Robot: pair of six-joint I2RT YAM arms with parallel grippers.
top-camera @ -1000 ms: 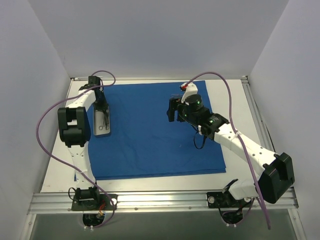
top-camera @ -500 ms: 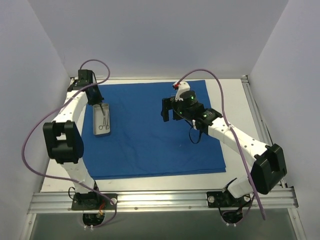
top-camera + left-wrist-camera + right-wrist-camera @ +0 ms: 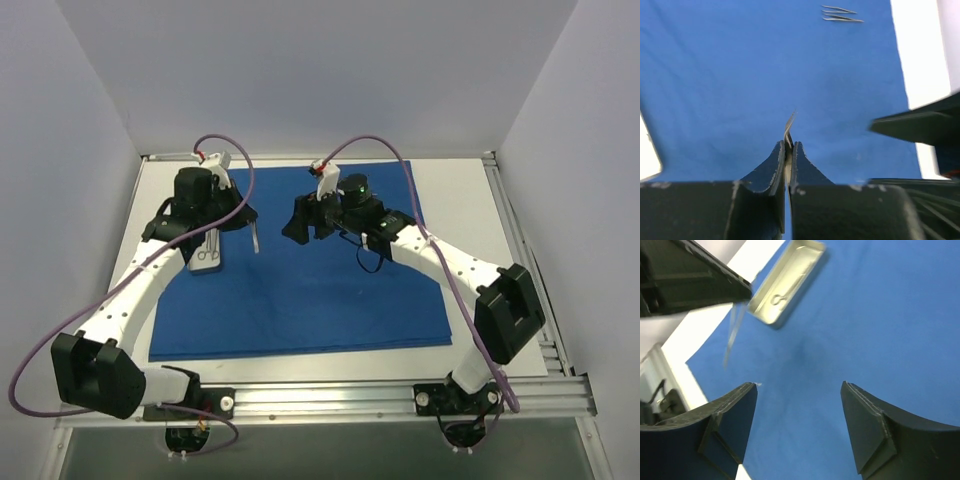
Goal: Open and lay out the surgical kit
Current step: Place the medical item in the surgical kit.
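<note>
Cloth lies spread flat on the counter. The left hand pinches a thin instrument above it, just right of the tray. The right hand hangs spread nearby.

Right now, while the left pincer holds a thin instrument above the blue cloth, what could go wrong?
1. The left pincer grips the thin instrument by one end only, so it may swing or slip out onto the blue cloth.
2. The open right pincer is close beside it, so the two arms might collide.
3. The tray lies partly under the left arm, which could knock it.
</note>
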